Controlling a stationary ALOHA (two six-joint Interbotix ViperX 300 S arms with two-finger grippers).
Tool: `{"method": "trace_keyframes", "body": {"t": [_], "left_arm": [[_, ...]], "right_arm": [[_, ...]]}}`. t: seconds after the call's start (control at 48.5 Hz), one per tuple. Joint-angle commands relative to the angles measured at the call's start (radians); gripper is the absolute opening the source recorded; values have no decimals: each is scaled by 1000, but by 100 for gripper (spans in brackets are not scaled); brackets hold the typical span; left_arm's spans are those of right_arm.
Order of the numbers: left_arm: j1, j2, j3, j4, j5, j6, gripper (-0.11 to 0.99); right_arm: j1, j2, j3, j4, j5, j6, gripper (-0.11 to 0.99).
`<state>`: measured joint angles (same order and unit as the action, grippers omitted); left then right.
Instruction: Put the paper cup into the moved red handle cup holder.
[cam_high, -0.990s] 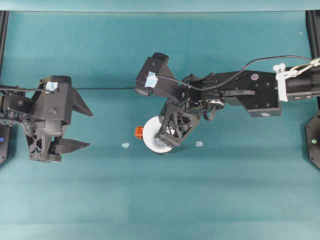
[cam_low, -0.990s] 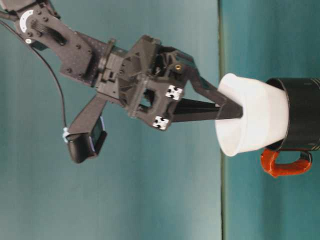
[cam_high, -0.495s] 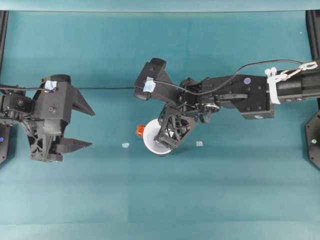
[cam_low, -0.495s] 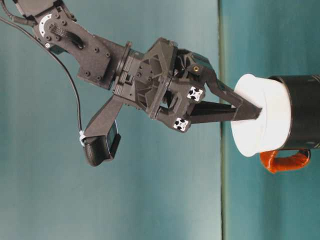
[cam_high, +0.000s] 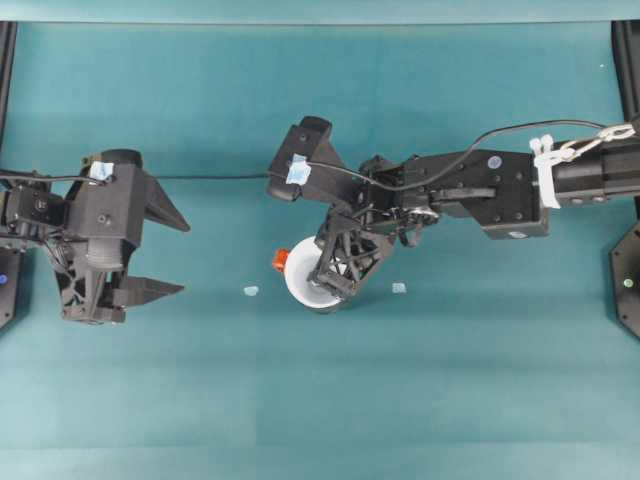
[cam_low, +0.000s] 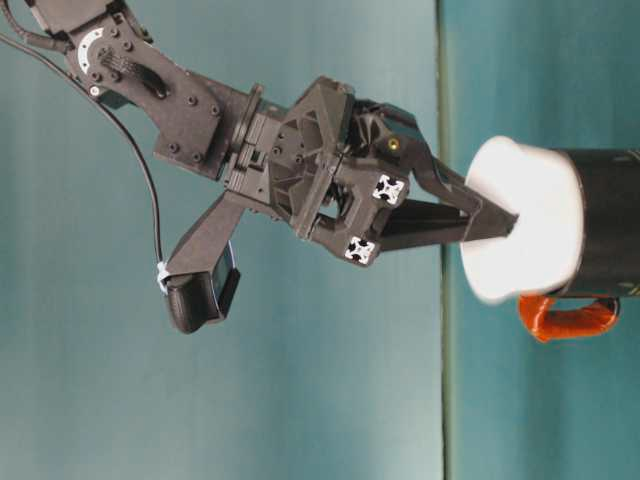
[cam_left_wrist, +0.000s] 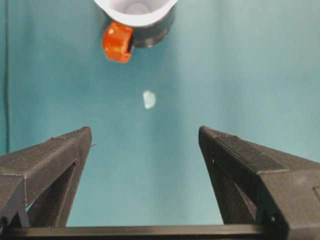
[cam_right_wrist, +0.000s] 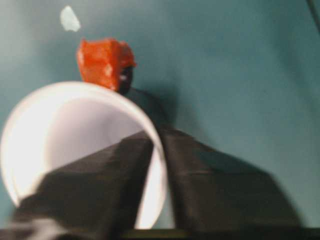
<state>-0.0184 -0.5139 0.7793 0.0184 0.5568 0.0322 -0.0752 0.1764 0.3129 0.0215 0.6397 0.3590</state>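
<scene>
Right end effector (cam_high: 333, 283) pinches paper cup (cam_high: 302, 285) rim wall, one finger inside; cup seated in red handle cup holder (cam_low: 607, 236) mid-desk. Left end effector (cam_high: 160, 250) wide open, empty, well apart; bare desk (cam_high: 420, 400) around.

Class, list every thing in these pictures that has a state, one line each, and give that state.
paper cup: upright, partly seated in the holder, wall pinched.
red handle cup holder: upright, cup in its mouth.
right gripper: shut on the cup's wall.
left gripper: open, holding nothing.

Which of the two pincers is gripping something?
The right pincer: it pinches the paper cup wall, one finger inside. The left pincer hangs open, apart.
</scene>
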Motion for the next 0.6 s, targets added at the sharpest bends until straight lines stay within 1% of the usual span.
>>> {"method": "trace_keyframes", "body": {"t": [0.0, 0.021, 0.041, 0.103, 0.144, 0.165, 0.248, 0.289, 0.309, 0.33, 0.413, 0.516, 0.578], "left_arm": [[2, -5, -12, 3, -8, 2, 94], [2, -5, -12, 3, -8, 2, 94], [2, -3, -12, 3, -6, 2, 94], [2, -3, -12, 3, -6, 2, 94], [2, -3, -12, 5, -8, 0, 94], [2, -5, -14, 3, -8, 2, 94], [2, -3, -12, 3, -6, -2, 94], [2, -5, -12, 3, -8, -2, 94], [2, -3, -14, 3, -8, -2, 94], [2, -3, -12, 3, -6, -2, 94], [2, -3, -14, 3, -8, -2, 94], [2, -3, -12, 5, -8, -2, 94], [2, -5, -12, 3, -6, -2, 94]], "right_arm": [[6, -12, -17, 3, -6, -8, 10], [5, -14, -17, 3, -6, -8, 14], [6, -14, -17, 2, -6, -8, 19], [9, -15, -18, 3, -6, -9, 35], [12, -17, -17, 0, -8, -12, 47], [12, -17, -17, -2, -9, -14, 53], [18, -18, -18, -2, -20, -21, 79], [21, -18, -18, -2, -28, -28, 88], [23, -20, -18, -2, -31, -31, 90], [23, -21, -18, -2, -35, -32, 91], [23, -23, -18, -2, -43, -37, 87], [23, -26, -17, -2, -38, -40, 88], [21, -31, -17, -3, -34, -41, 88]]}}
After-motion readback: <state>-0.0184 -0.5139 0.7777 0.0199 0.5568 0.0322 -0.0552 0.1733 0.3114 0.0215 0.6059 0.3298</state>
